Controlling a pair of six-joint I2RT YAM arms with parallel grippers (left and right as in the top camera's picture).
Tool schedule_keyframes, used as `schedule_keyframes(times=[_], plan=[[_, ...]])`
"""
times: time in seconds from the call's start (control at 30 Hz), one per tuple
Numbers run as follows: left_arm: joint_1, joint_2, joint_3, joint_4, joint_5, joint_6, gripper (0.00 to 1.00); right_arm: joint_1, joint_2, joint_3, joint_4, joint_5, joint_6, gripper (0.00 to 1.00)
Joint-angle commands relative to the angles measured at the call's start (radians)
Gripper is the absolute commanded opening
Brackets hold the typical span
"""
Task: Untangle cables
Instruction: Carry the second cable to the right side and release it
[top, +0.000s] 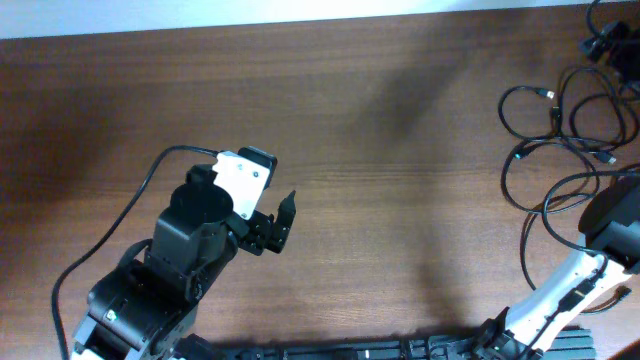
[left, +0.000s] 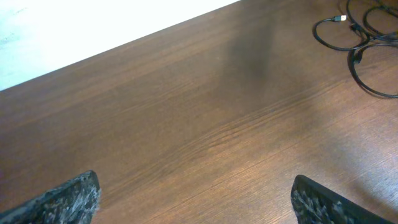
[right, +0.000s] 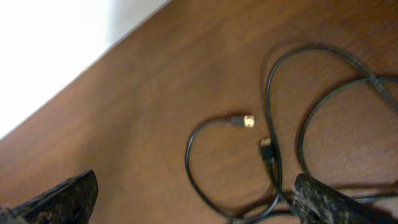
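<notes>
The cables (top: 560, 140) are several thin black cords lying in overlapping loops at the table's far right. They have small plugs (top: 547, 93) at their ends. My right gripper (right: 196, 205) is open and empty, well above the cables (right: 268, 93). A loop and two plugs (right: 242, 121) lie below and ahead of its fingers. In the overhead view the right wrist (top: 612, 218) covers part of the tangle. My left gripper (top: 280, 225) is open and empty over bare table, far left of the cables. Its wrist view shows the cables (left: 356, 48) at the top right.
The brown wooden table (top: 400, 120) ends at a white surface along its far edge (top: 300, 25). Part of my right gripper shows at the top right corner. The left arm's own thick black wire (top: 150, 185) curves beside it.
</notes>
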Motion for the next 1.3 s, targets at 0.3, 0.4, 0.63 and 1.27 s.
schedule_keyframes(times=[0.3,0.4,0.63,1.27], plan=[[0.005,-0.003,0.005,0.002,-0.010,0.015,0.99,0.349,-0.173,0.014,-0.082,0.427,-0.087,0.99],[0.005,-0.003,0.005,0.002,-0.010,0.015,0.99,0.488,-0.252,0.014,-0.081,0.589,-0.087,0.97],[0.005,-0.003,0.005,0.001,-0.010,0.015,0.99,0.675,-0.324,0.014,-0.085,0.773,-0.084,0.99],[0.005,-0.003,0.005,0.001,-0.010,0.015,0.99,0.702,-0.321,0.014,-0.085,0.768,-0.084,0.99]])
